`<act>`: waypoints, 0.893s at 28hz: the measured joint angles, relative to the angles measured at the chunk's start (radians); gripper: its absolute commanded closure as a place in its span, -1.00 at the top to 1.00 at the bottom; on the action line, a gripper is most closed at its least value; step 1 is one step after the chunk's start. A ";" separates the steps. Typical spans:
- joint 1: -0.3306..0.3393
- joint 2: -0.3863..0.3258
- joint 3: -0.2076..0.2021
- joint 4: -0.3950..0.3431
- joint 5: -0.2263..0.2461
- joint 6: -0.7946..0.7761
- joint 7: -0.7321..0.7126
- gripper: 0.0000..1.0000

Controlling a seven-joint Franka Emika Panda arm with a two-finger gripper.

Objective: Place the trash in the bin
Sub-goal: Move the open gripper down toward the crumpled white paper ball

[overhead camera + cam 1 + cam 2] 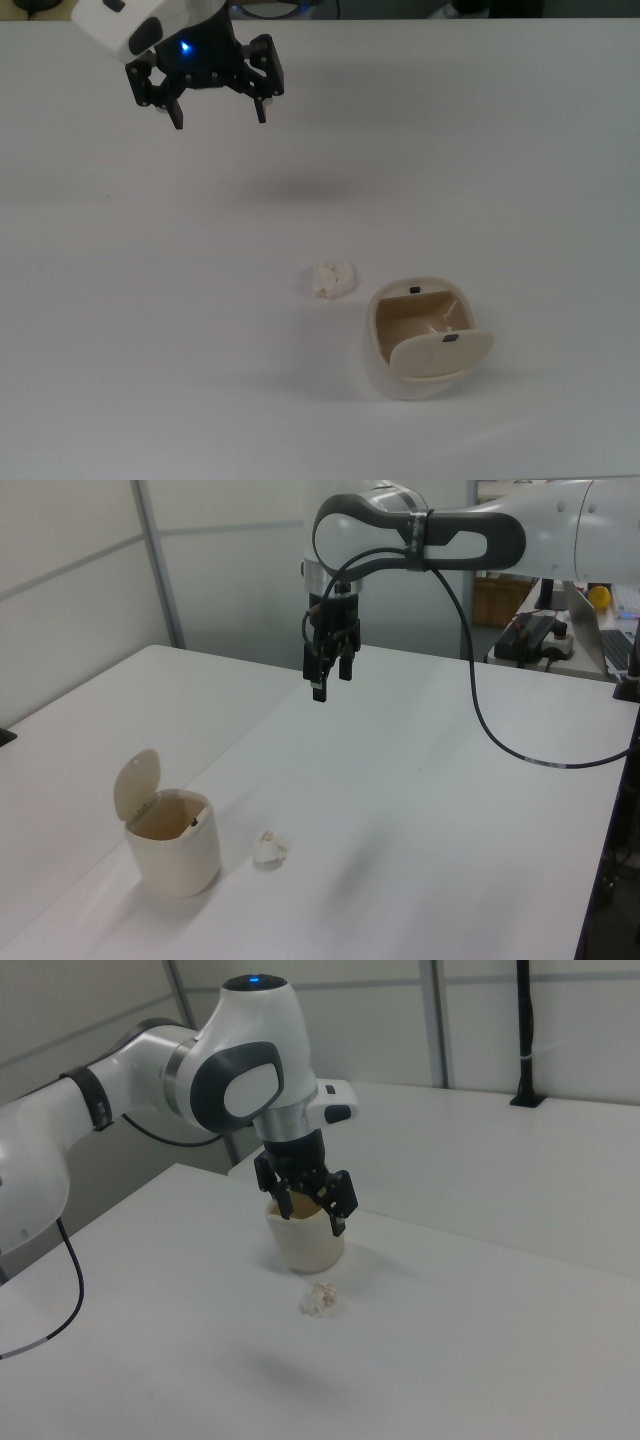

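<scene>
On the white table, the trash lies just beside the bin, whose lid is tipped open. My gripper hangs high, well apart, fingers spread and empty. This paper wad looks light and soft; I would pinch across its middle.

top view straight down on the white table, left view from a table corner, bin nearest, arm beyond, right view from the opposite side, arm close in front, bin behind, all three share bin and table middle
</scene>
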 measured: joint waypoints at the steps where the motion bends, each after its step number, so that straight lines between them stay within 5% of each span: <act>1: 0.000 0.002 0.000 -0.001 0.000 0.000 0.000 1.00; 16: 0.033 0.022 0.056 -0.083 -0.011 0.065 -0.005 1.00; 25: 0.121 0.083 0.059 -0.168 -0.091 0.255 0.108 1.00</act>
